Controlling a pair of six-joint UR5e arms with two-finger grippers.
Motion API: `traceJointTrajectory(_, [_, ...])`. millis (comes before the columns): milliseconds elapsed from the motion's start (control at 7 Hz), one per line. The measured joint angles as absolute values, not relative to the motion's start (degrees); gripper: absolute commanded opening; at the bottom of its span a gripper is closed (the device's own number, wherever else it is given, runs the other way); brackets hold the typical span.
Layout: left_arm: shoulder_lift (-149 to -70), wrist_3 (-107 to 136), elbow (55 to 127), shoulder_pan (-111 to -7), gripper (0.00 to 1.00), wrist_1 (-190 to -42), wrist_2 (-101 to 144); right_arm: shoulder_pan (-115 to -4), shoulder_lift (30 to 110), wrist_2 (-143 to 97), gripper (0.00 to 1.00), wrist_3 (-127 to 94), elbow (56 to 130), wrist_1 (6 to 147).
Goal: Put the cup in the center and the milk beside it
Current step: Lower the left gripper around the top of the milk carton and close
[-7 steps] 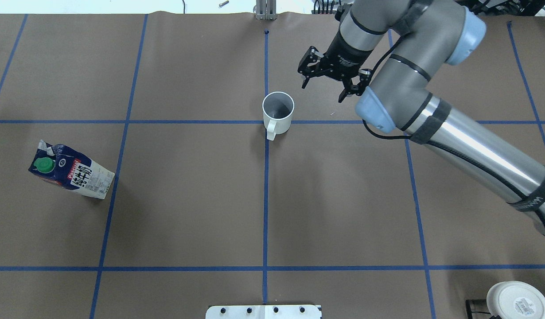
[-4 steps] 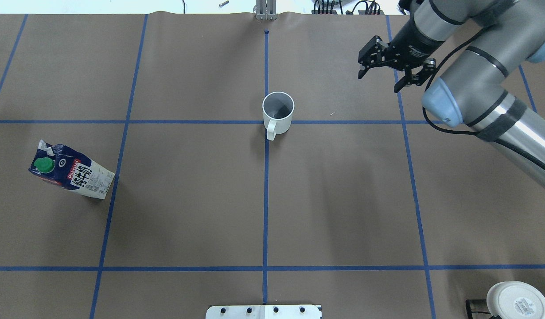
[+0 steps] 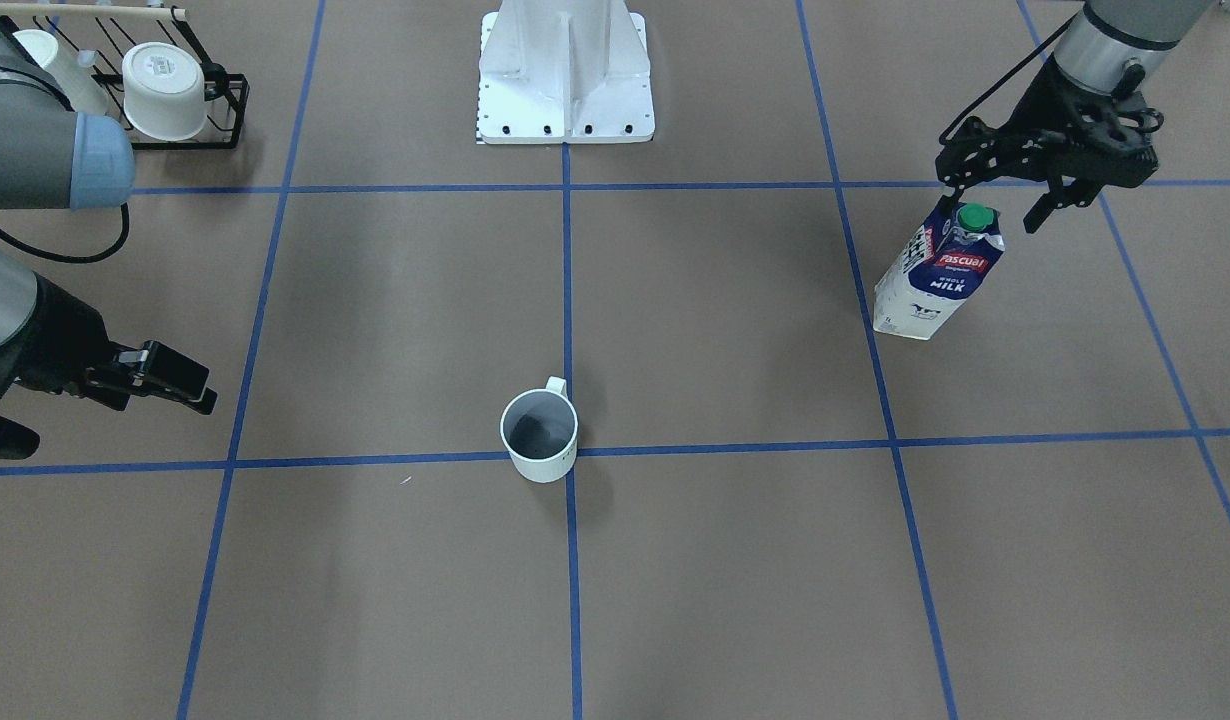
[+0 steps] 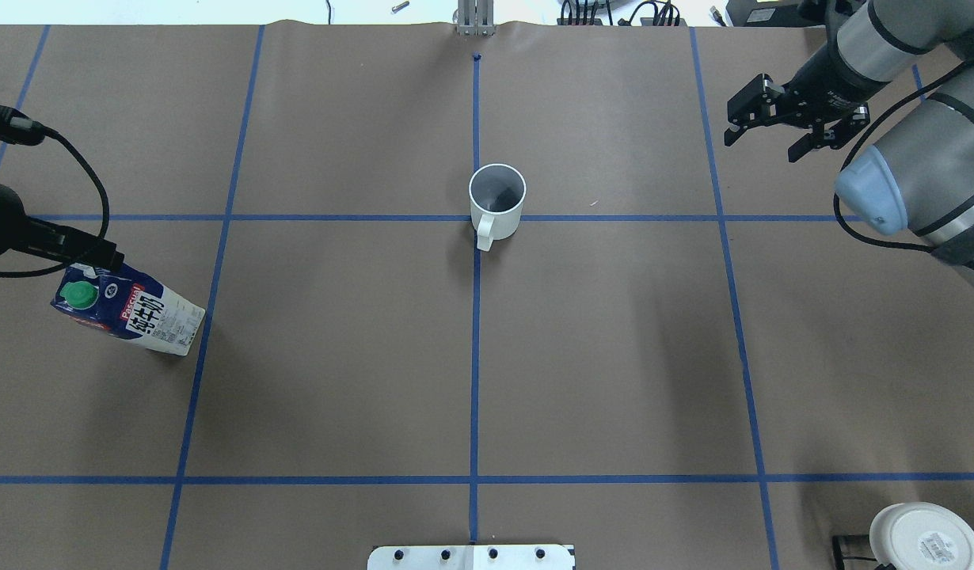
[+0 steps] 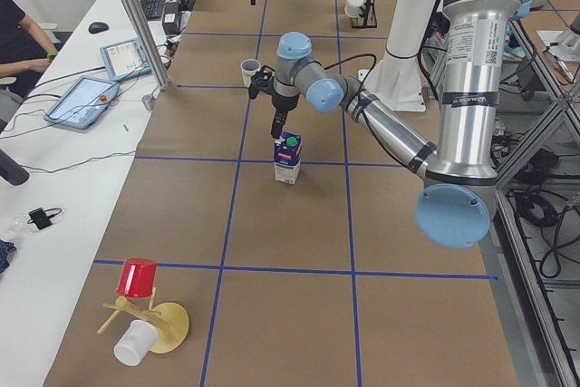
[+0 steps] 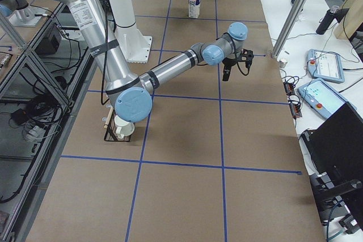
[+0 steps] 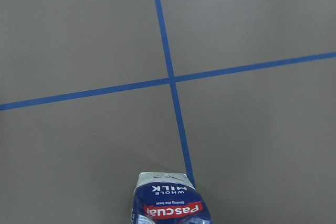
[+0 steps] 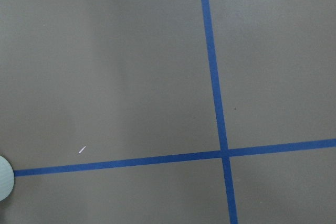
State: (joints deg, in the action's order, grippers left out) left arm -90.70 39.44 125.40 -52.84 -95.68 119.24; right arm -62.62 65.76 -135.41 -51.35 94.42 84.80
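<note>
Brown paper is covering the table [image 3: 725, 320]. In the front-facing view the cup [image 3: 540, 435] is sitting on the centre [image 3: 570, 452], handle toward the robot. The milk [image 3: 938, 275] is standing upright well off to the robot's left. The left gripper [image 3: 987, 206] is hanging over its green cap with jaws spread, one finger showing either side of the top. The right gripper [image 3: 203, 392] is hovering far across the table, holding nothing.

From overhead, the cup [image 4: 497, 202] is resting just at the centre [image 4: 475, 218]. The milk [image 4: 131, 309] is lying far to the view's left, with only part of the left gripper [image 4: 91, 252] showing at its top. The right gripper [image 4: 762, 149] is hanging with jaws apart, well clear of both.

Seen from the left end, the left gripper [image 5: 276, 124] is pointing straight down just above the milk [image 5: 287, 156], whose long axis is running vertically.

From the right end, the milk [image 6: 194, 4] is showing small and far.

Looking down from the left wrist, the milk [image 7: 170, 203] is peeking in at the bottom edge, so the carton is probably lying directly beneath the jaws; a straight descent by this nearer arm looks like the coming move.

The right wrist view is catching only a sliver of the cup [image 8: 4, 178].
</note>
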Motion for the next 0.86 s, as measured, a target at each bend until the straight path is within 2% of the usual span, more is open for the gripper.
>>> traceJointTrajectory(857, [-88.71,37.03,123.72,-50.56,0.98,-96.61,117.86,-61.68,66.00,-134.95,1.00,-50.99,94.58,87.32])
